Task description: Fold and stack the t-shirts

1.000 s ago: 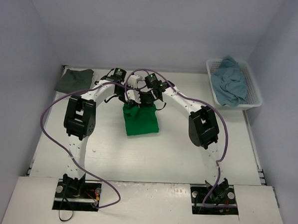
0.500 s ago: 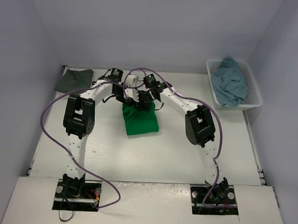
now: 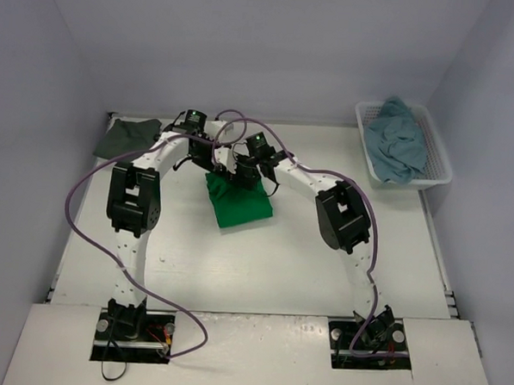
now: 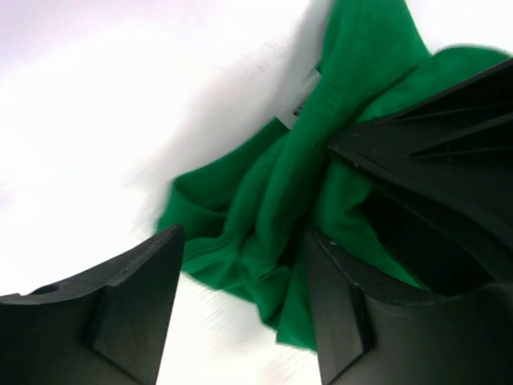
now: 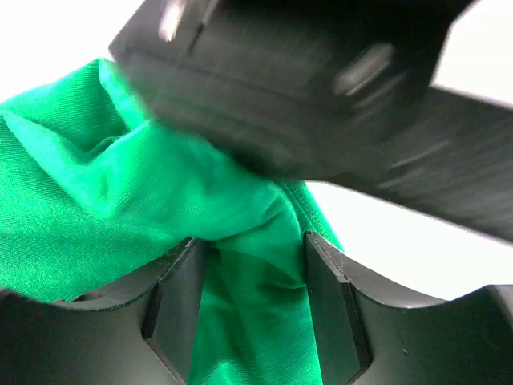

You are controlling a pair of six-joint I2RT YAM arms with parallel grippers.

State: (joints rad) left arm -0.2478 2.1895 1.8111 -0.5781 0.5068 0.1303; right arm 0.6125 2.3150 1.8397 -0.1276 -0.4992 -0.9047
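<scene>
A bright green t-shirt (image 3: 243, 207) lies folded into a rough rectangle at mid-table, its far edge bunched. Both grippers hover at that far edge, close together. My left gripper (image 3: 215, 164) is open; in its wrist view (image 4: 243, 241) the crumpled green cloth (image 4: 264, 200) lies between and beyond the spread fingers. My right gripper (image 3: 234, 176) is open too; in its wrist view (image 5: 248, 257) a fold of green cloth (image 5: 96, 184) fills the gap between the parted pads. A dark grey t-shirt (image 3: 129, 137) lies at the far left corner. A teal-blue t-shirt (image 3: 398, 141) is heaped in the basket.
The white lattice basket (image 3: 439, 163) stands at the far right against the wall. Purple cables loop from both arms over the table. The left gripper's black body (image 5: 304, 80) hangs blurred just above the right gripper's fingers.
The right gripper's jaws have parted on the green cloth. The left gripper has shifted a little left and back, and the shirt's far edge moved left with it.
</scene>
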